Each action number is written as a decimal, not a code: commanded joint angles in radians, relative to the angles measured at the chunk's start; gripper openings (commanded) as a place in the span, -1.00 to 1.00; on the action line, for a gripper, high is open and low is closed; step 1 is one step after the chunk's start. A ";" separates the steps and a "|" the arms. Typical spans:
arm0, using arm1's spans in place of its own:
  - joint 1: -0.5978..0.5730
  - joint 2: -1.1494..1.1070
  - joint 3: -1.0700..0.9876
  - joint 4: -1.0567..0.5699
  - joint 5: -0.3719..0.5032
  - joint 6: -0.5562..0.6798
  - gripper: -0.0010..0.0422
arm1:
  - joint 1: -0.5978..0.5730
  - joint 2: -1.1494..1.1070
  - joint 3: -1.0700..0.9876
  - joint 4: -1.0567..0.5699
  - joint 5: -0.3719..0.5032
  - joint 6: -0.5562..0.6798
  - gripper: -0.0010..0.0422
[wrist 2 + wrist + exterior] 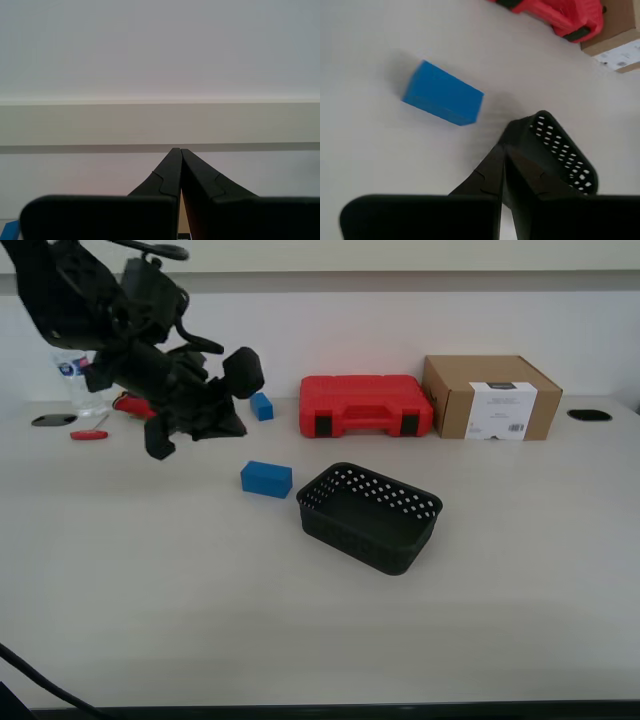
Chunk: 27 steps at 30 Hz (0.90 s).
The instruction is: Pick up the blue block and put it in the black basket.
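The blue block lies flat on the table just to the exterior view's left of the black basket. The basket holds nothing that I can see. My first gripper hangs above the table, up and to the exterior view's left of the block, apart from it. In the first wrist view its fingers are pressed together with nothing between them; the blue block and the basket's rim lie below. My second gripper is shut and empty, facing a wall.
A red tool case and a cardboard box stand at the back of the table. A smaller dark blue block sits beside the case. A water bottle and a red-handled tool lie behind the arm.
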 commanded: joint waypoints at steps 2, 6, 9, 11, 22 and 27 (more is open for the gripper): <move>0.000 0.000 0.002 0.003 0.000 0.000 -0.96 | -0.004 0.127 0.121 -0.014 0.045 -0.035 -0.96; 0.001 0.000 0.002 0.003 0.000 0.000 -0.96 | -0.006 0.187 0.224 -0.135 0.071 0.108 -0.96; 0.001 0.000 0.002 0.003 0.000 0.000 -0.96 | -0.022 0.194 0.296 -0.309 0.016 0.435 -0.96; 0.001 0.000 0.002 0.003 0.000 0.000 -0.96 | -0.041 0.194 0.342 -0.444 -0.076 0.705 -0.96; 0.000 0.000 0.002 0.003 0.000 0.000 -0.96 | -0.137 0.196 0.394 -0.537 -0.305 1.555 -0.96; 0.000 0.000 0.002 0.003 0.000 0.000 -0.96 | -0.137 0.196 0.406 -0.538 -0.330 1.516 -0.87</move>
